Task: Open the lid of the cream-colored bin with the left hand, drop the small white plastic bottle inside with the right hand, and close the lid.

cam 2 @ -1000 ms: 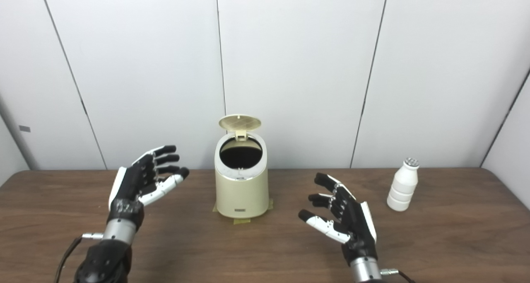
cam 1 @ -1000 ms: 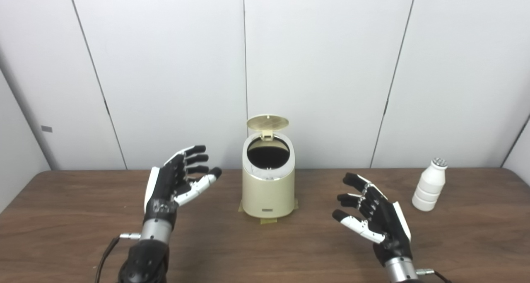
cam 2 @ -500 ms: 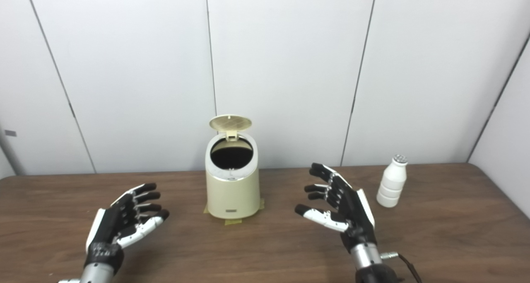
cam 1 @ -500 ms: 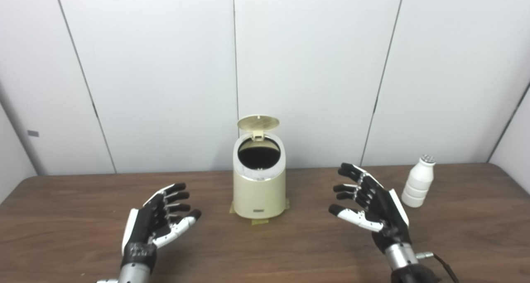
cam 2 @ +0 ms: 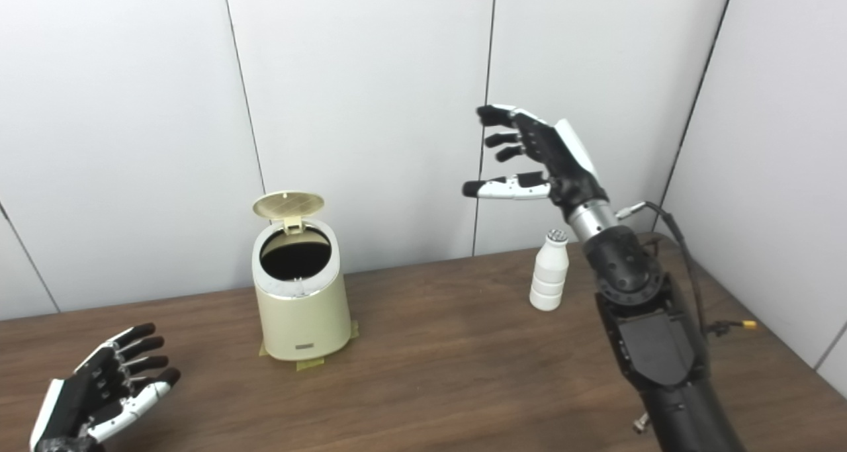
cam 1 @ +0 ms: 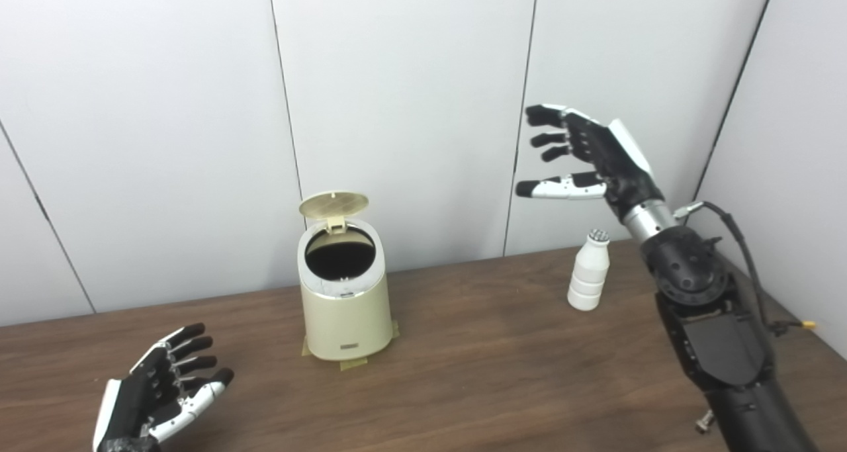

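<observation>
White panelled wall [cam 1: 397,75], brown table [cam 1: 476,372]; left hand [cam 1: 159,389], right hand [cam 1: 589,154] with fingers spread, empty.

Looks like a lab/test rm: plain white wall panels [cam 1: 397,75], bare wood-grain table [cam 1: 476,372]

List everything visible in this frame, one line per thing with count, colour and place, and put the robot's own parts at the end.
Cream-colored cylindrical bin: one, cream, left of centre on the table, standing on tape patches.
Round hinged lid: one, cream, raised upright behind the bin's dark opening.
Small white plastic bottle: one, white with a silvery cap, upright on the table, right of the bin.
Wooden table: one, dark brown, across the foreground.
Wall panels: several, white, behind the table.
Left hand: one, black and white, open, low at the left.
Right hand: one, black and white, open, raised above the bottle.
</observation>
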`<act>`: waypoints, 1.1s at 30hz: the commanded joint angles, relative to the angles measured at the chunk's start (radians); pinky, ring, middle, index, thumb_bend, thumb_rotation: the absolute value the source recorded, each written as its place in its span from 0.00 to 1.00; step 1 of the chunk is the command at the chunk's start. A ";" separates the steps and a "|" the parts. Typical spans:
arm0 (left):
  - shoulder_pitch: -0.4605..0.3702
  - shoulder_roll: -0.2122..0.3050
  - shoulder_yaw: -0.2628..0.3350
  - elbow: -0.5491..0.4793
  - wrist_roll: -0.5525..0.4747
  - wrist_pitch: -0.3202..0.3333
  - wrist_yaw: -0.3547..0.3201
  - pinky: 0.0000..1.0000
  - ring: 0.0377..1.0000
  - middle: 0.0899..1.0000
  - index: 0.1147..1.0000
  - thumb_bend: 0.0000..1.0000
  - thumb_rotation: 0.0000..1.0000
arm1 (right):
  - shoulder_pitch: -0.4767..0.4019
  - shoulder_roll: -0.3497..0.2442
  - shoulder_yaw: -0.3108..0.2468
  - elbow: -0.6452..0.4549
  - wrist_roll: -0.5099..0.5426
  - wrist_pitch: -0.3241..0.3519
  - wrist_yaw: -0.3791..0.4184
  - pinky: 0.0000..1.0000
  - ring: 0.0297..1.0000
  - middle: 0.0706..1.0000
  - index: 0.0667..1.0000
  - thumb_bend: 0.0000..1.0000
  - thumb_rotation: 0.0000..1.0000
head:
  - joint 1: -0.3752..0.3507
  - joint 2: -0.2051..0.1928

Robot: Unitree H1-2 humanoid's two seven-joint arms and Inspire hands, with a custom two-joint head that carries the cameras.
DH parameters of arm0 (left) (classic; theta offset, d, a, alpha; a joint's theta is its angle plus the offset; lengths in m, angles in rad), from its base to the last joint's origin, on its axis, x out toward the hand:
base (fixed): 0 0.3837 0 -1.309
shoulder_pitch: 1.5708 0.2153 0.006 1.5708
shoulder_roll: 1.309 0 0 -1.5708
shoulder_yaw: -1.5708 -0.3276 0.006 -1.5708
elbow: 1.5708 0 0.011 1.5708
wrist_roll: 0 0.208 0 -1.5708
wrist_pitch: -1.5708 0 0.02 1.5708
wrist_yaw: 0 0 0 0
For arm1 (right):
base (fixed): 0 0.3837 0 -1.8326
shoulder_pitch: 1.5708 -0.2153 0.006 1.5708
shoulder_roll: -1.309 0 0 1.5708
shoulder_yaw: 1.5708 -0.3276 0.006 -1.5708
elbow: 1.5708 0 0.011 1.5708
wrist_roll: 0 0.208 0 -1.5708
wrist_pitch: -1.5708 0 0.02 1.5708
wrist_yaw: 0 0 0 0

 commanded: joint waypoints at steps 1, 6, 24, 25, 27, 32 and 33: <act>-0.047 0.002 -0.001 -0.011 -0.019 -0.038 -0.009 0.58 0.68 0.73 0.77 0.59 0.00 | -0.047 -0.039 -0.018 -0.012 -0.013 -0.013 -0.016 0.68 0.77 0.80 0.79 0.85 0.28 | -0.011 -0.001; -0.050 0.006 -0.001 -0.004 -0.021 -0.047 -0.003 0.58 0.68 0.73 0.76 0.58 0.00 | -0.022 -0.089 -0.033 -0.001 -0.013 0.052 0.008 0.78 0.86 0.87 0.84 0.86 0.28 | -0.023 -0.002; -0.044 0.012 -0.011 -0.029 -0.016 -0.015 -0.003 0.58 0.69 0.74 0.77 0.57 0.00 | 0.091 -0.060 -0.086 0.175 0.204 0.055 0.106 0.91 0.98 1.00 1.00 0.89 0.24 | -0.025 0.014; -0.044 0.012 -0.011 -0.030 -0.019 -0.013 -0.004 0.58 0.69 0.74 0.77 0.57 0.00 | 0.098 -0.062 -0.079 0.179 0.193 0.051 0.104 0.91 0.98 1.00 1.00 0.88 0.23 | -0.026 0.014; -0.044 0.012 -0.010 -0.033 -0.022 -0.008 -0.005 0.58 0.69 0.74 0.77 0.57 0.00 | 0.108 -0.067 -0.067 0.186 0.171 0.049 0.096 0.91 0.97 1.00 1.00 0.85 0.24 | -0.027 0.015; -0.043 0.013 -0.011 -0.044 -0.019 0.014 -0.003 0.57 0.68 0.74 0.77 0.58 0.00 | 0.127 -0.066 -0.054 0.187 0.139 0.065 0.075 0.90 0.96 1.00 1.00 0.80 0.22 | -0.030 0.017; -0.043 0.014 -0.012 -0.044 -0.018 0.015 -0.003 0.58 0.69 0.74 0.77 0.58 0.00 | 0.129 -0.062 -0.055 0.189 0.136 0.064 0.070 0.90 0.96 1.00 1.00 0.80 0.21 | -0.030 0.017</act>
